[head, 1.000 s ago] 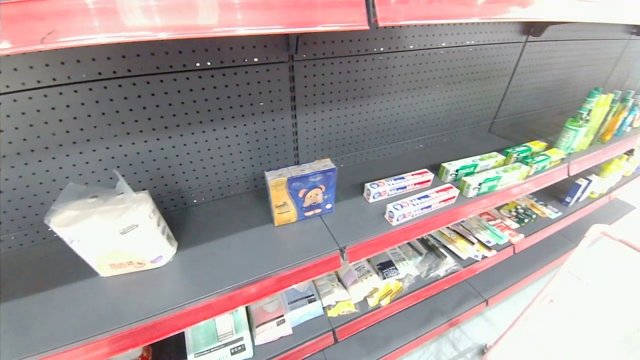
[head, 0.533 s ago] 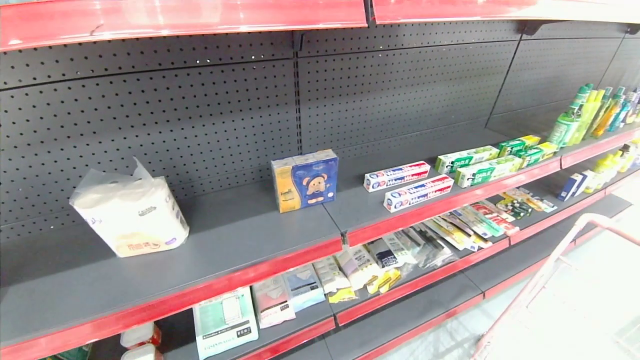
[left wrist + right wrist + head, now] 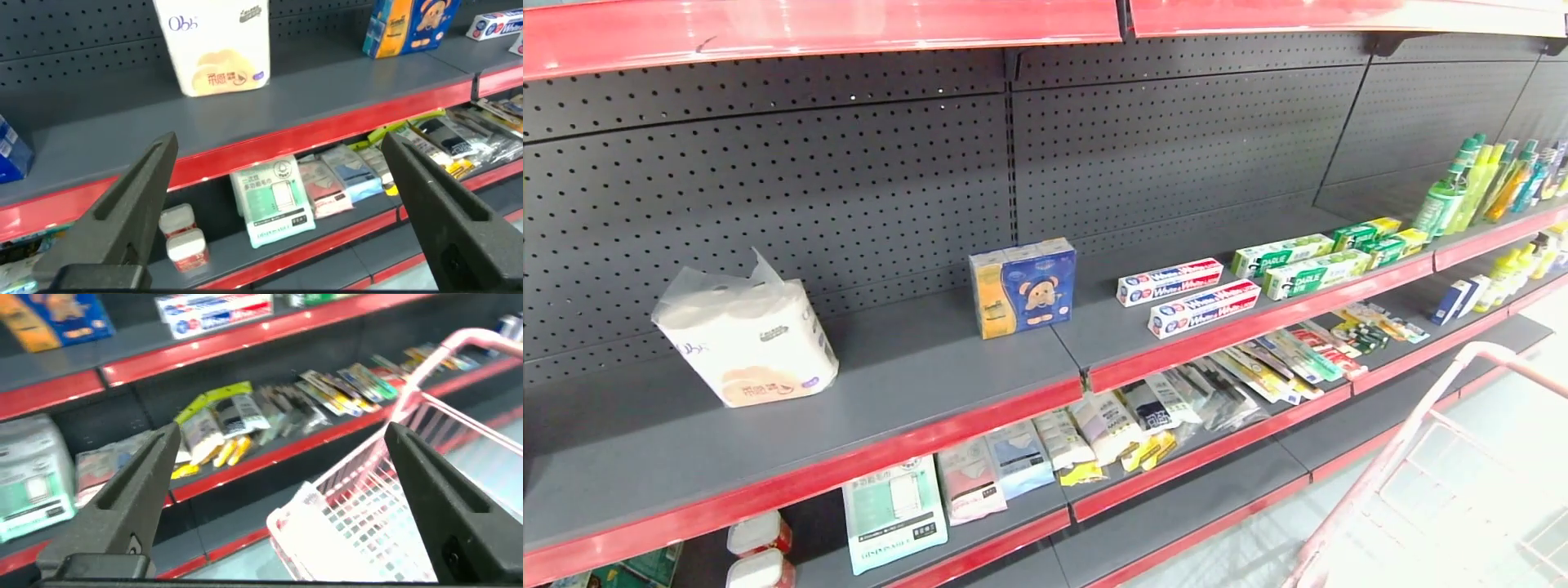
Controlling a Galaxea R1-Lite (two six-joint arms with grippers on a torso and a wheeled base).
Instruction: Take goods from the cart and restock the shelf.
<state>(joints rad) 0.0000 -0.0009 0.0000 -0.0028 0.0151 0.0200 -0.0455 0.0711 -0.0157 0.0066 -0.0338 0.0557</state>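
Observation:
The grey shelf (image 3: 915,384) with a red front edge carries a white toilet paper pack (image 3: 745,343), a blue tissue pack (image 3: 1023,286) and red-and-white toothpaste boxes (image 3: 1186,296). The pink wire cart (image 3: 1413,457) stands at the lower right. My left gripper (image 3: 278,220) is open and holds nothing; it faces the shelf front below the toilet paper pack (image 3: 216,45) and the blue tissue pack (image 3: 406,24). My right gripper (image 3: 286,506) is open and holds nothing, above the cart (image 3: 384,514), facing the lower shelves.
Green toothpaste boxes (image 3: 1298,255) and green bottles (image 3: 1462,188) line the shelf farther right. The lower shelf (image 3: 1029,523) holds packets and toothbrushes (image 3: 1282,367). A red-edged shelf (image 3: 817,28) overhangs above. Bare shelf lies between the toilet paper and the tissue pack.
The head camera has moved, so the whole picture shifted but the cart's pink rim is still in view at the lower right. Nothing on the shelf has moved.

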